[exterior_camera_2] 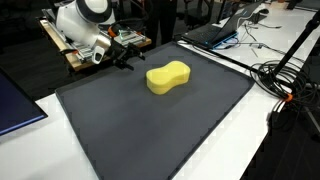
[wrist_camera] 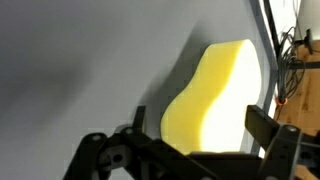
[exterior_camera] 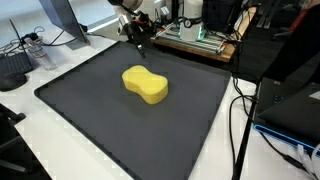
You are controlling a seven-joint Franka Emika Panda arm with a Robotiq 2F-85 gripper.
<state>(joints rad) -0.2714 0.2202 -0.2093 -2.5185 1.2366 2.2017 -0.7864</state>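
A yellow peanut-shaped sponge (exterior_camera: 145, 84) lies flat near the middle of the dark grey mat (exterior_camera: 90, 110); it shows in both exterior views, sponge (exterior_camera_2: 168, 76), mat (exterior_camera_2: 150, 125). My gripper (exterior_camera: 139, 44) hangs open above the mat's far edge, short of the sponge and not touching it; it is also near the middle of the mat's back edge, gripper (exterior_camera_2: 124, 57). In the wrist view the sponge (wrist_camera: 215, 95) fills the space ahead between the two spread black fingers (wrist_camera: 262, 125), with nothing held.
A wooden frame with electronics (exterior_camera: 195, 38) stands behind the mat. Cables (exterior_camera: 240, 110) run along one side of the mat, and more cables (exterior_camera_2: 285, 80) lie by a laptop (exterior_camera_2: 225, 25). White table (exterior_camera: 40, 150) surrounds the mat.
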